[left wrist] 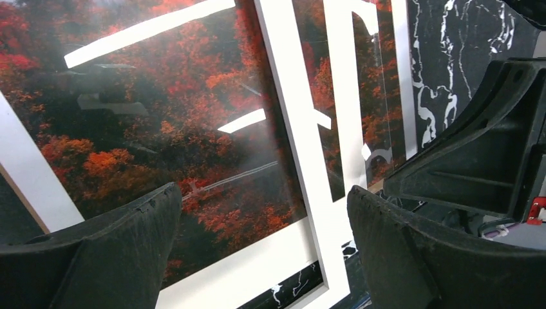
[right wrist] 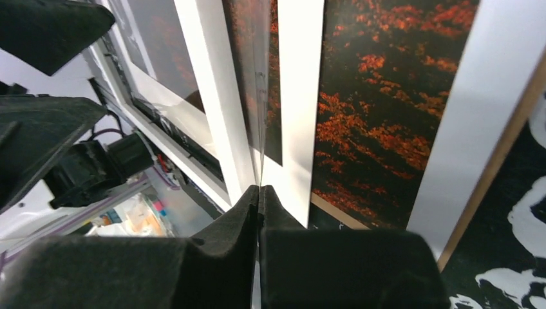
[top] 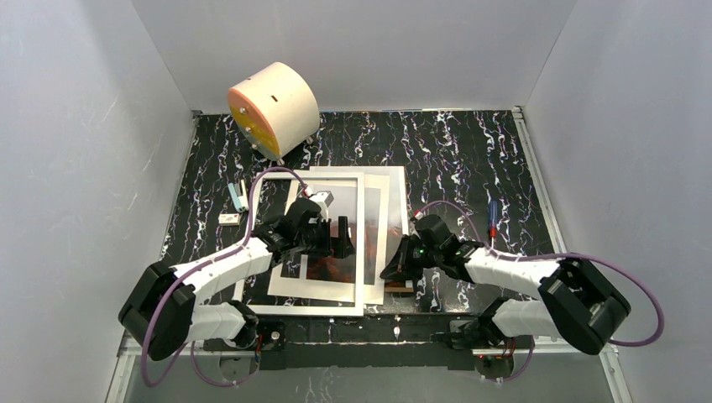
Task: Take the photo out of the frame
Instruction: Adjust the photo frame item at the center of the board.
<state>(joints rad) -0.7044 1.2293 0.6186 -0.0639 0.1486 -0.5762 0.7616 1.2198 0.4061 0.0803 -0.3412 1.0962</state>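
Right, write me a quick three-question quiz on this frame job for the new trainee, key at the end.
1. True or false: the left gripper is clamped on the frame.
2. What is the right gripper doing? A. standing open over bare table. B. pinching the edge of a thin sheet. C. holding a screwdriver.
3. Fill in: the cream cylinder stands in the table's far ____ corner.

Key: 1 false, its jaws stand open above the frame. 2 B. 3 left.
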